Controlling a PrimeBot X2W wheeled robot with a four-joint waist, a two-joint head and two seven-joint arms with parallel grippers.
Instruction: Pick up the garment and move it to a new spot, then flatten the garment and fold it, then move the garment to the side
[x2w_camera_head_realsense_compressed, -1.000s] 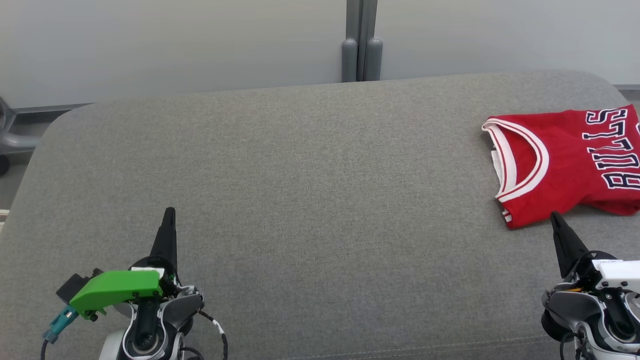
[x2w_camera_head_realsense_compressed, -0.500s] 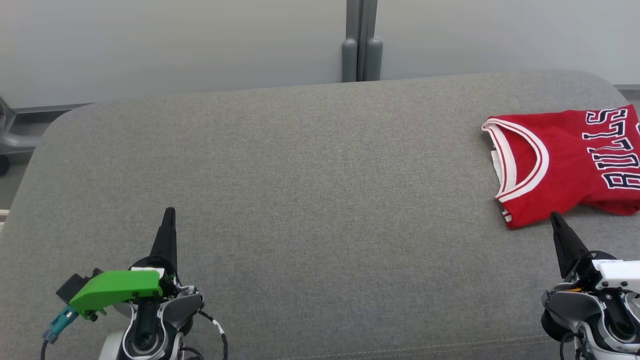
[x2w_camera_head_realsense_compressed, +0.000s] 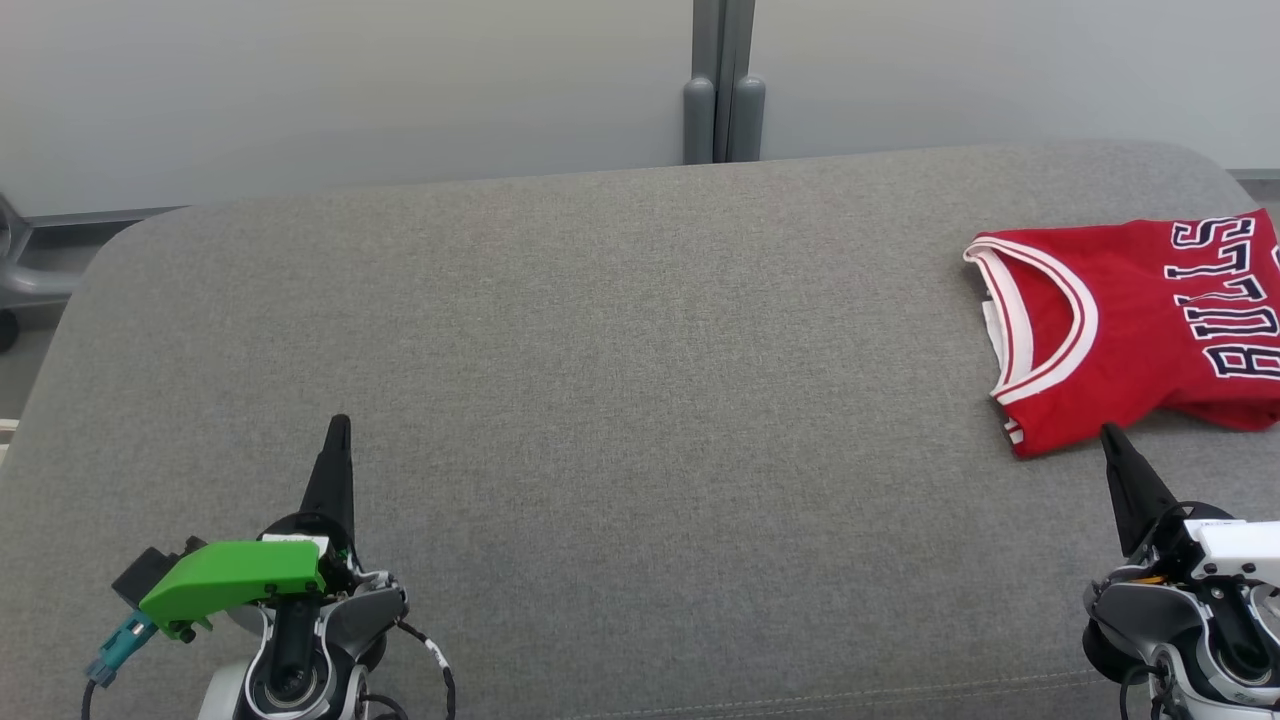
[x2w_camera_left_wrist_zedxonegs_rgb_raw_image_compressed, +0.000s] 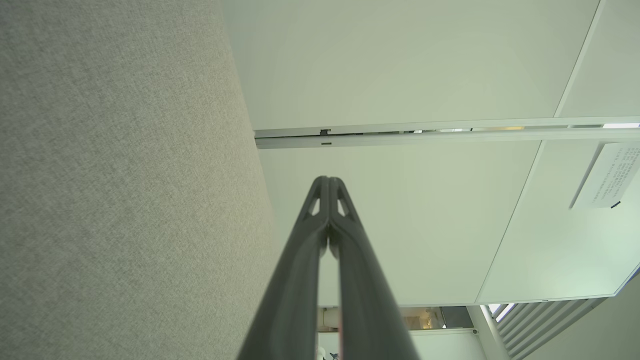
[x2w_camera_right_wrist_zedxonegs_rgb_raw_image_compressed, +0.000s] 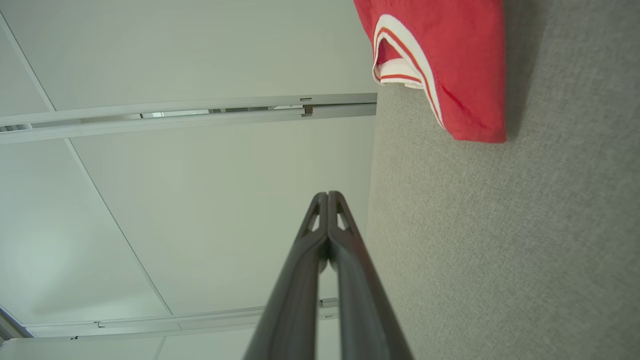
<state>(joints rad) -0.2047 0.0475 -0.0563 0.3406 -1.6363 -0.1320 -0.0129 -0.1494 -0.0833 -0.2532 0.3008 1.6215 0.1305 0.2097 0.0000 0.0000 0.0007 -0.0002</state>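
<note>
Head view: a folded red jersey (x2w_camera_head_realsense_compressed: 1130, 330) is laid at the right edge of the grey cushion (x2w_camera_head_realsense_compressed: 600, 400); left tool (x2w_camera_head_realsense_compressed: 340, 422) and right tool (x2w_camera_head_realsense_compressed: 1108, 432) are pressed together, empty.

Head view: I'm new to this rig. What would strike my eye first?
The red jersey lies at the right side of the grey couch, partly cut off by the frame. Next comes the green cover on the left end effector at lower left; the shut right end effector points at the jersey's near edge.
</note>
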